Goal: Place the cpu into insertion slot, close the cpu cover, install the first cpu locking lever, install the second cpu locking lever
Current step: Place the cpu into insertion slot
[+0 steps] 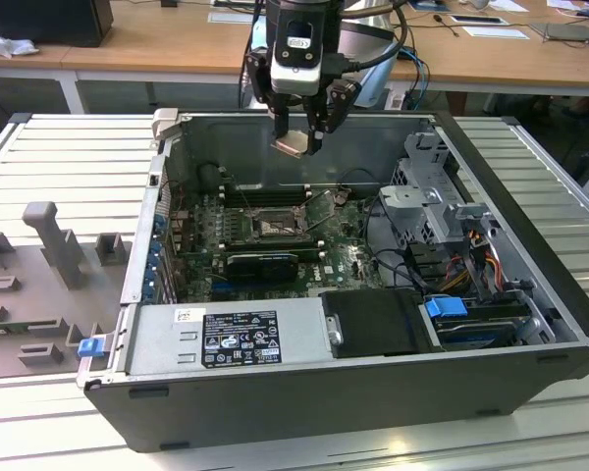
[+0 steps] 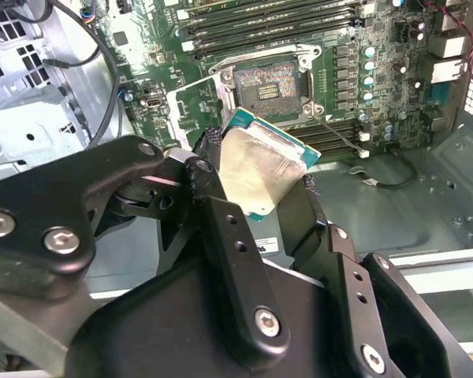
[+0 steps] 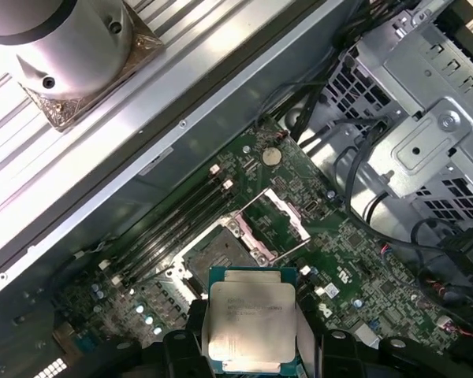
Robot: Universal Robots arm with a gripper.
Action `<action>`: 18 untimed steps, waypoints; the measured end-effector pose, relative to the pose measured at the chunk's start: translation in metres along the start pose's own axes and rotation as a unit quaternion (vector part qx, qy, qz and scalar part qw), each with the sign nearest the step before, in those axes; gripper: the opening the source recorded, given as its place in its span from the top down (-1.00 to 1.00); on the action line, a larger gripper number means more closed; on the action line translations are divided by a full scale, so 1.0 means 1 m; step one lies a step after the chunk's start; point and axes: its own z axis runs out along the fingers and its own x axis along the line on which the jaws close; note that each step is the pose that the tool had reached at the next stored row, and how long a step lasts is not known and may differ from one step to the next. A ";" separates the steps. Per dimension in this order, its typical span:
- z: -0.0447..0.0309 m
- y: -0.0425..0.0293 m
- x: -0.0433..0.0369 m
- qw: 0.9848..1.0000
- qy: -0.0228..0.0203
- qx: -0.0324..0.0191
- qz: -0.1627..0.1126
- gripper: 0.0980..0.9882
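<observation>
The black pincer [image 1: 301, 142] clamps the flat silvery-grey square cpu [image 2: 260, 169] (held tilted). The dark square insertion slot [image 2: 272, 83] lies below it, well apart.

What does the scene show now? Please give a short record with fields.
gripper: shut on the cpu, above the open case
cpu: held in the air, metal top visible
slot: empty, contacts exposed
cover: raised open beside the slot
</observation>
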 end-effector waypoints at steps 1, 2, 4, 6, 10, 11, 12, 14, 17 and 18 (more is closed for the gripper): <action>0.0000 0.0000 0.0000 1.000 0.000 0.000 0.002 0.03; 0.0000 0.0000 0.0000 1.000 -0.001 0.000 0.007 0.03; 0.0001 0.0000 0.0000 1.000 -0.001 0.000 0.012 0.03; 0.0000 0.0000 0.0000 1.000 -0.002 0.000 0.021 0.03; 0.0001 0.0000 0.0000 0.999 -0.003 -0.001 0.035 0.03; 0.0001 0.0000 0.0000 0.999 -0.004 -0.001 0.040 0.03; 0.0001 0.0000 0.0000 0.999 -0.004 -0.001 0.042 0.03; 0.0001 0.0000 0.0000 0.999 -0.005 -0.001 0.053 0.03; 0.0001 0.0000 0.0000 0.998 -0.006 -0.001 0.068 0.03; 0.0001 0.0000 0.0000 0.997 -0.006 -0.001 0.071 0.03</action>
